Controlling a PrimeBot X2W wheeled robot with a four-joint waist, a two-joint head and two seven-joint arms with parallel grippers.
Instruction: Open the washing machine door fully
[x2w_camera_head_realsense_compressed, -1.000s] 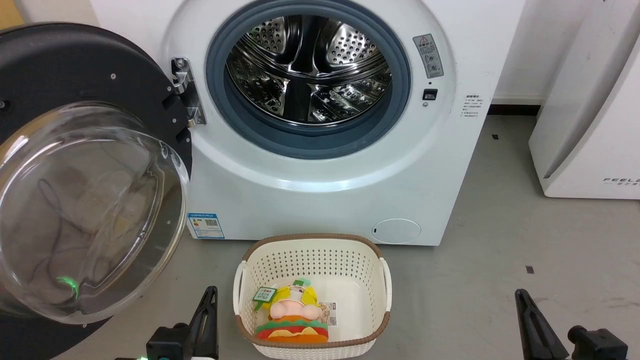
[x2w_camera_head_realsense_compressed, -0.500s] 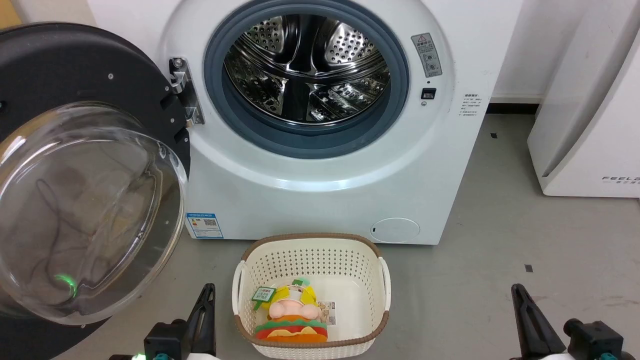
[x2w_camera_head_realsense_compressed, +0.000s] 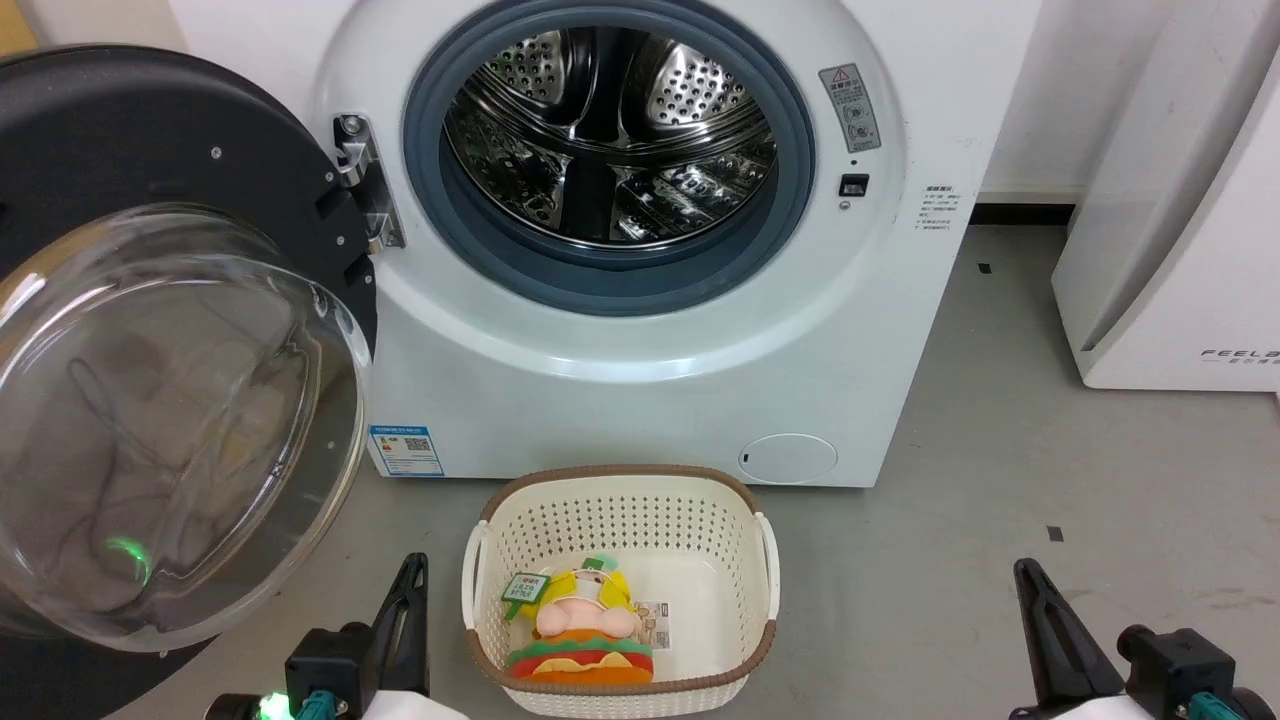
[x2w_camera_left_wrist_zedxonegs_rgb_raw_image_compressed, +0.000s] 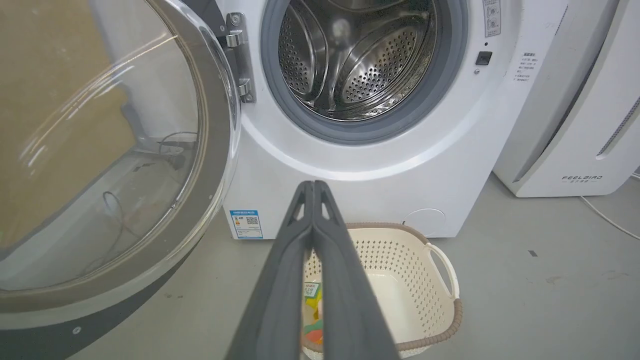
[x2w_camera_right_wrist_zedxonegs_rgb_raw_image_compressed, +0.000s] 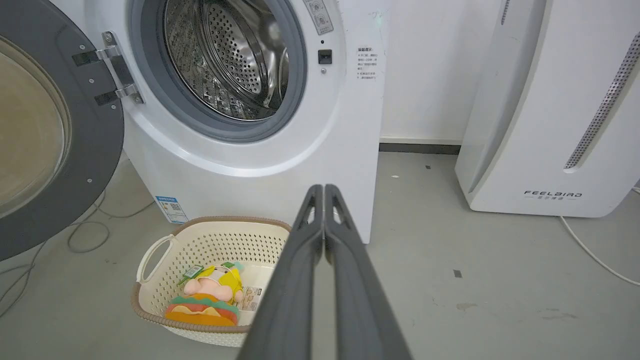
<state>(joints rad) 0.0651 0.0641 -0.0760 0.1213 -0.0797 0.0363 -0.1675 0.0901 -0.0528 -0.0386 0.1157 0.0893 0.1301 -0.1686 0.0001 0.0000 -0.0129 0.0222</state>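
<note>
2 grippers, both pressed together: left gripper (x2w_camera_left_wrist_zedxonegs_rgb_raw_image_compressed: 313, 184) btm left, right gripper (x2w_camera_right_wrist_zedxonegs_rgb_raw_image_compressed: 324, 187) btm right. Washing machine door (x2w_camera_head_realsense_compressed: 120, 130) stands open, frame left; washing machine (x2w_camera_head_realsense_compressed: 640, 390) drum (x2w_camera_head_realsense_compressed: 610, 130) exposed.

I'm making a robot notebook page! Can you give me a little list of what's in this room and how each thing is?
door: washing machine door, swung wide open to the left on its hinge
machine: washing machine, opening uncovered
drum: steel drum, no laundry seen inside
basket: cream basket on the floor before the machine
in basket: colourful plush toy
left end effector: shut, holding nothing
right end effector: shut, holding nothing
beside: white appliance on the right
</note>
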